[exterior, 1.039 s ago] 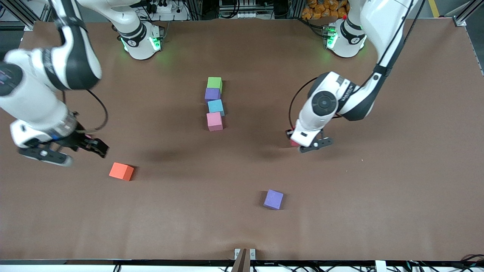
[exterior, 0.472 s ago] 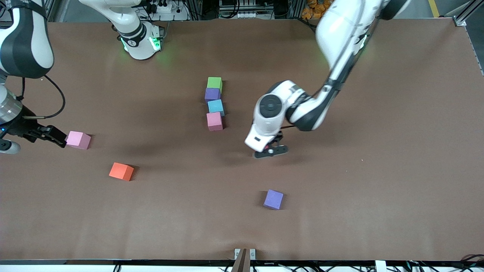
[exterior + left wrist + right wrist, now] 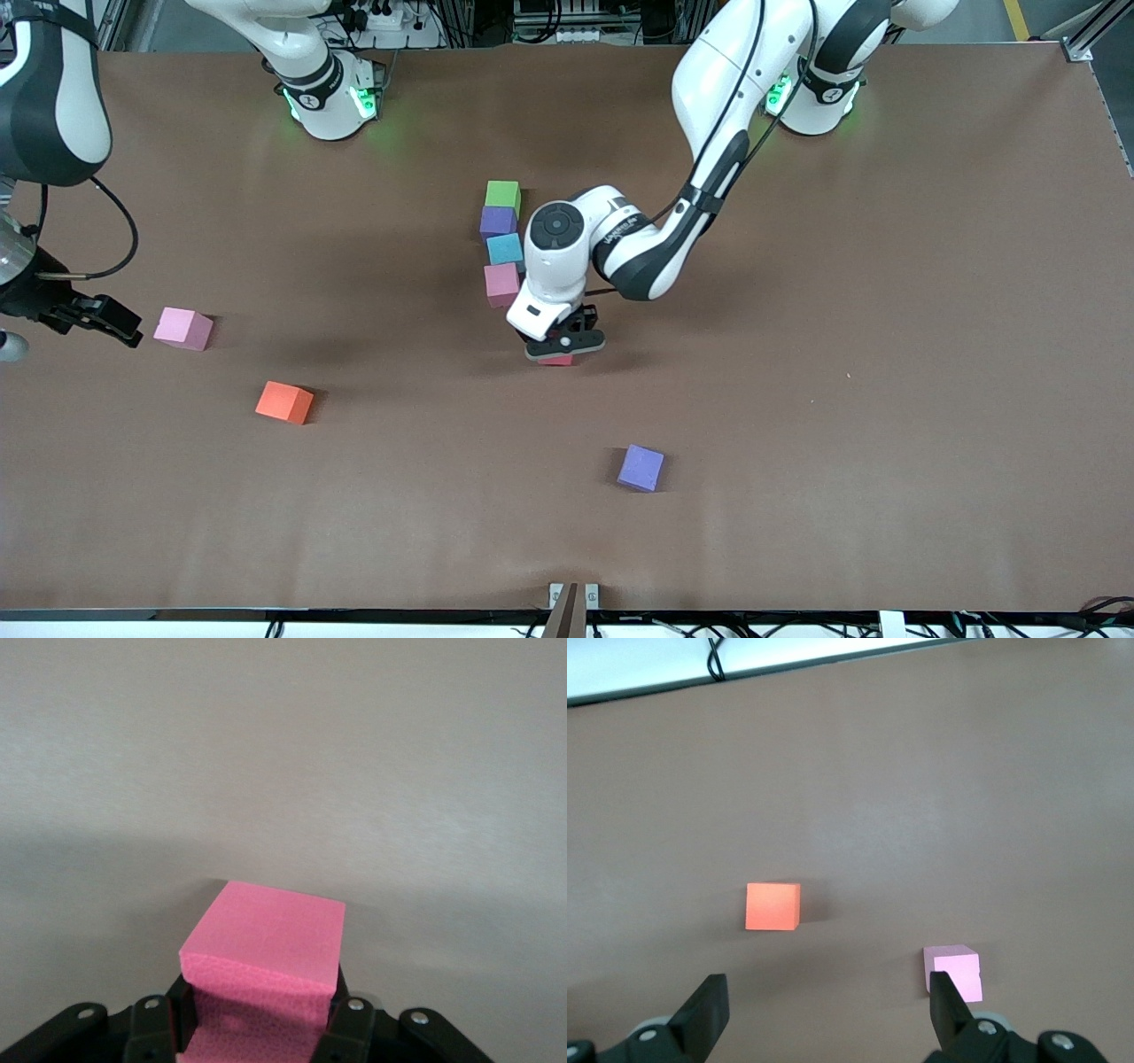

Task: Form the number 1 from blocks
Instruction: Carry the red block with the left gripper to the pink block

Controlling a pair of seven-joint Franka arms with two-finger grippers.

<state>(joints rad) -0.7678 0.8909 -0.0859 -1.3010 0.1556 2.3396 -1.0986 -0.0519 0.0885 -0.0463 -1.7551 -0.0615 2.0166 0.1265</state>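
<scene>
The left gripper (image 3: 563, 347), clenched on a pink block (image 3: 557, 360), hangs over the tabletop (image 3: 797, 399) just toward the front camera from the pink block (image 3: 502, 284) ending the column; the right gripper (image 3: 97, 321), released, waits.

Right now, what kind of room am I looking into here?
Most likely a robotics lab or test cell: a brown table carries two robot arms bolted at its edge, foam blocks laid in a line, and there are metal framing and power strips past the table.
</scene>
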